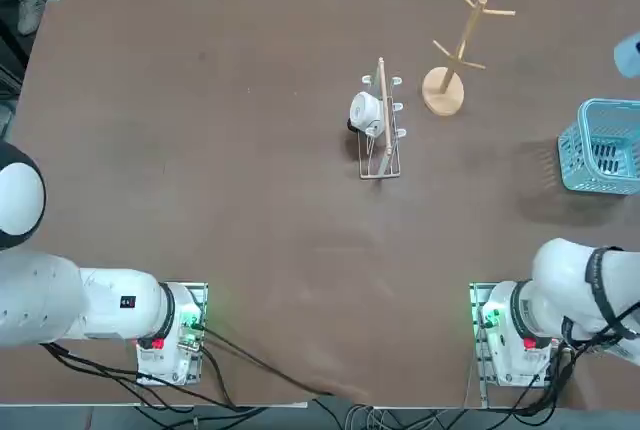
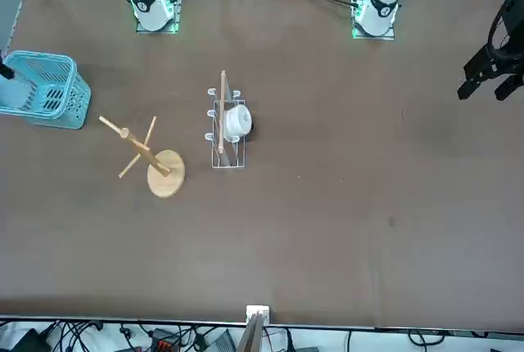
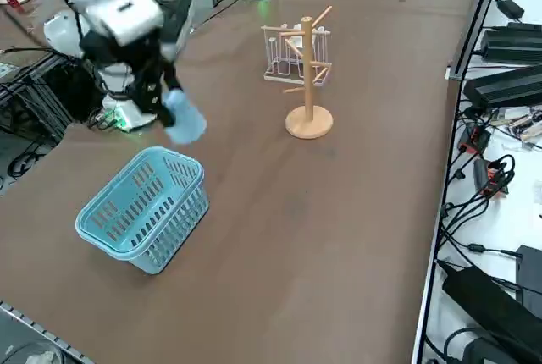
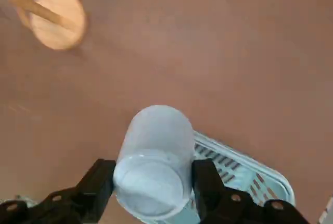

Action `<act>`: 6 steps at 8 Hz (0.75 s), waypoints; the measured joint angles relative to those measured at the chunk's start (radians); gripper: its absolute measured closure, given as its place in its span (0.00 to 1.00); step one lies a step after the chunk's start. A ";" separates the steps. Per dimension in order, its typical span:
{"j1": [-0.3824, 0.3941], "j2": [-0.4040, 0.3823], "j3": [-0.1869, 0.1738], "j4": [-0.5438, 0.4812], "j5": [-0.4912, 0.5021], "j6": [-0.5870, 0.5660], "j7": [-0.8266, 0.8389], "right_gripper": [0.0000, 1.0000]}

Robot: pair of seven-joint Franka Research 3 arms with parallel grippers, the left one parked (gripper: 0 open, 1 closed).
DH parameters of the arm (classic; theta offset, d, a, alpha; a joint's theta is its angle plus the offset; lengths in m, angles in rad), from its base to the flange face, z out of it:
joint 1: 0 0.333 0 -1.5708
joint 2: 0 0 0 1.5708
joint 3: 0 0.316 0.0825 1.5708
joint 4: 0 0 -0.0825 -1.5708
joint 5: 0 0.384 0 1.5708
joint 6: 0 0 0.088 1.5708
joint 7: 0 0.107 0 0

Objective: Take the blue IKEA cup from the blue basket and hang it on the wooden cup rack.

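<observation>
Brown table (image 1: 200, 200); right end effector (image 4: 151, 182) clamped on blue IKEA cup (image 4: 153, 156).

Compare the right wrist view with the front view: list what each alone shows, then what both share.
Only the right wrist view shows both jaws of the right gripper shut on the blue IKEA cup, held above the blue basket. Only the front view shows the white wire rack with a white mug. Both show the cup, the basket, the wooden cup rack and the brown table.
</observation>
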 joint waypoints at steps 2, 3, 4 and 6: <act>0.032 0.001 0.002 0.087 0.091 -0.116 0.000 0.16; 0.047 0.002 0.002 0.111 0.132 -0.139 0.000 0.16; 0.064 0.005 0.002 0.123 0.186 -0.150 0.000 0.16; 0.110 0.015 0.003 0.125 0.305 -0.168 0.000 0.16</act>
